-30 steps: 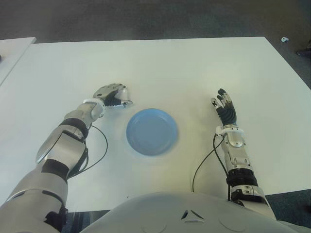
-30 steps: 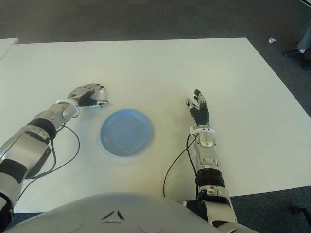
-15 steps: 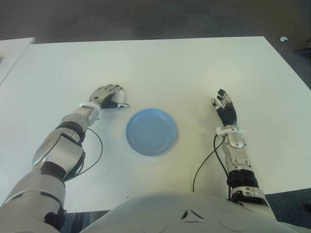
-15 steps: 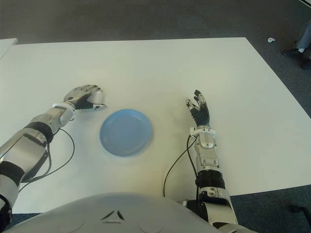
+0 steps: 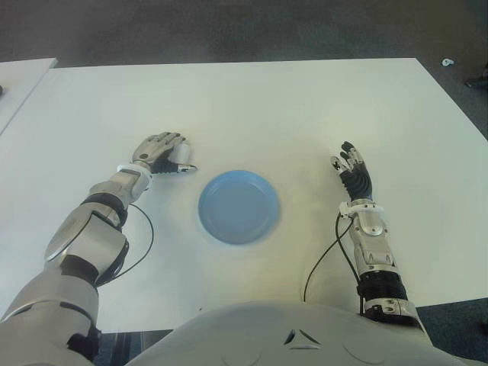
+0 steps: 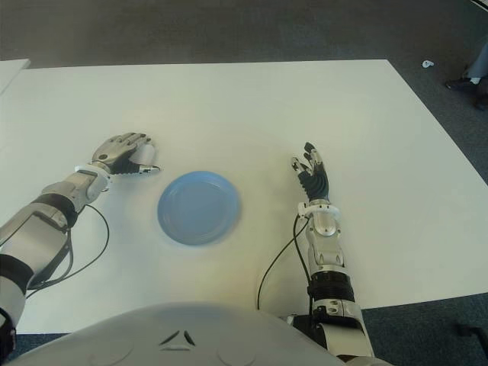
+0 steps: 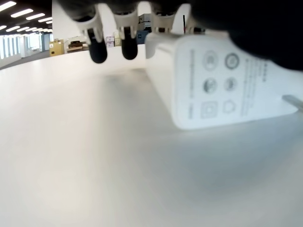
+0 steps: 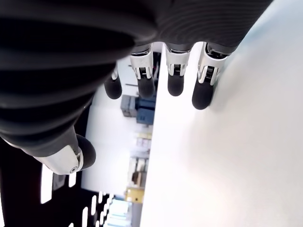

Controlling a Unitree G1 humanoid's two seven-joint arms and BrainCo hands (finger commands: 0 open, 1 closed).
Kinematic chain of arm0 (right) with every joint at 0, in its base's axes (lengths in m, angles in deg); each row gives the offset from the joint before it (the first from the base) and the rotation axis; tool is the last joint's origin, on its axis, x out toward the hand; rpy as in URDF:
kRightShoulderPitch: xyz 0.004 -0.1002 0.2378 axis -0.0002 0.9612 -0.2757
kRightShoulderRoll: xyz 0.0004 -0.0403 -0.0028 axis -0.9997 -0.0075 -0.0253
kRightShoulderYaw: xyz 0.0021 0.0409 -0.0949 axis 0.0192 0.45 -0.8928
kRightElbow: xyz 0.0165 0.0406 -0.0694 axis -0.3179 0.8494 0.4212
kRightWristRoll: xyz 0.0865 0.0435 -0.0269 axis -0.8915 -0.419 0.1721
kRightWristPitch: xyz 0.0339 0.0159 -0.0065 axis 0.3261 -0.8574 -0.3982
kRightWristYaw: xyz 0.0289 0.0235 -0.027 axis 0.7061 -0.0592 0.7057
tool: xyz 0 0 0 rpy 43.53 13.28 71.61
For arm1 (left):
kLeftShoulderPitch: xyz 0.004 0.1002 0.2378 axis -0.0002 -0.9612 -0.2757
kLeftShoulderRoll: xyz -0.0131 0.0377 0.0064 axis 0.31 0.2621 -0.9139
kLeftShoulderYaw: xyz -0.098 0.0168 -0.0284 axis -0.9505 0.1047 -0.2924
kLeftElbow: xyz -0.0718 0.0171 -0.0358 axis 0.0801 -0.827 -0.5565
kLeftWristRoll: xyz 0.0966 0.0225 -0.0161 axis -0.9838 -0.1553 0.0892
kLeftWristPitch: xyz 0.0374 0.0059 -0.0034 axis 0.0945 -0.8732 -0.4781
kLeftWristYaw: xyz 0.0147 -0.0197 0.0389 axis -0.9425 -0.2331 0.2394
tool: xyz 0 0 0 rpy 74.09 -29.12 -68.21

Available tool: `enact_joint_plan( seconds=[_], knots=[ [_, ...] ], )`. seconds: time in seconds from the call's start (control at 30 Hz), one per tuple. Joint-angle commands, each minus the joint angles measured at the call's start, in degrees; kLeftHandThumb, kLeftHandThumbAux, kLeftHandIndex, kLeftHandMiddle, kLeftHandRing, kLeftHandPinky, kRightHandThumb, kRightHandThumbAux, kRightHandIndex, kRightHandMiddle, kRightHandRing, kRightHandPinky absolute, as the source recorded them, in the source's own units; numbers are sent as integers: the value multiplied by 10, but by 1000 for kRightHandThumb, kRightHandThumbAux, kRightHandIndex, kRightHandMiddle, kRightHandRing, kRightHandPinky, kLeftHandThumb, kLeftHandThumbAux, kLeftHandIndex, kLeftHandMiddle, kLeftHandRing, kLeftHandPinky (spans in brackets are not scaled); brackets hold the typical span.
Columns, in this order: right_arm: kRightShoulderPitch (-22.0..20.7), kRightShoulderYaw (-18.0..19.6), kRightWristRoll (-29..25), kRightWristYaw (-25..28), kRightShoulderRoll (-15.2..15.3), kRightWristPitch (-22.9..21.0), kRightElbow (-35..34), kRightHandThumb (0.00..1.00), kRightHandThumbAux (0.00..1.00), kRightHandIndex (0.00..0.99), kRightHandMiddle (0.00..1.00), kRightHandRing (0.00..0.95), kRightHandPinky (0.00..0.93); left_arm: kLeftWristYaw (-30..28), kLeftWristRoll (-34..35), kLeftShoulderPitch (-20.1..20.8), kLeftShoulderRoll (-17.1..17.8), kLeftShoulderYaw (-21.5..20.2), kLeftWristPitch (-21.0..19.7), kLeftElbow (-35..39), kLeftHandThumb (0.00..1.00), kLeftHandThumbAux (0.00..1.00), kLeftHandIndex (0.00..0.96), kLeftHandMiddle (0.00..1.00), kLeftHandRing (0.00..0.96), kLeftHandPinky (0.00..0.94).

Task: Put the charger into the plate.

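The white charger (image 7: pixel 227 80) sits under my left hand (image 5: pixel 162 149), its metal prongs sticking out toward the plate. It shows as a white block (image 5: pixel 181 158) beneath the curled fingers (image 7: pixel 97 45). The blue plate (image 5: pixel 239 206) lies a short way to the right of that hand, with nothing in it. My right hand (image 5: pixel 352 169) shows to the right of the plate, fingers (image 8: pixel 174 80) straight and holding nothing.
The white table (image 5: pixel 267 107) stretches wide behind the plate and both hands. A second white table's corner (image 5: pixel 19 76) shows at far left. Black cables (image 5: pixel 324 259) loop from both wrists near the front edge. Dark carpet lies beyond the far edge.
My left hand has slid a little to the left, away from the plate, and the charger moved with it. The right hand and the plate have not moved.
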Motion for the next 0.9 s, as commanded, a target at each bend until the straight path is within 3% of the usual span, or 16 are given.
enact_joint_plan(
  seconds=[0.03, 0.53, 0.9],
  knots=[
    [16, -2, -1, 0, -1, -19, -11, 52, 557, 0, 8, 2, 31, 1, -11, -21, -12, 10, -6, -11, 504, 199, 0, 0, 31, 115],
    [22, -3, 1, 1, 1, -26, -24, 52, 563, 0, 3, 0, 27, 11, -21, -26, -8, 22, -12, -11, 480, 187, 0, 0, 10, 65],
    [23, -4, 5, 0, 1, -21, -22, 45, 564, 0, 10, 4, 32, 12, -21, -29, -5, 32, -19, -14, 477, 192, 0, 0, 30, 108]
  ],
)
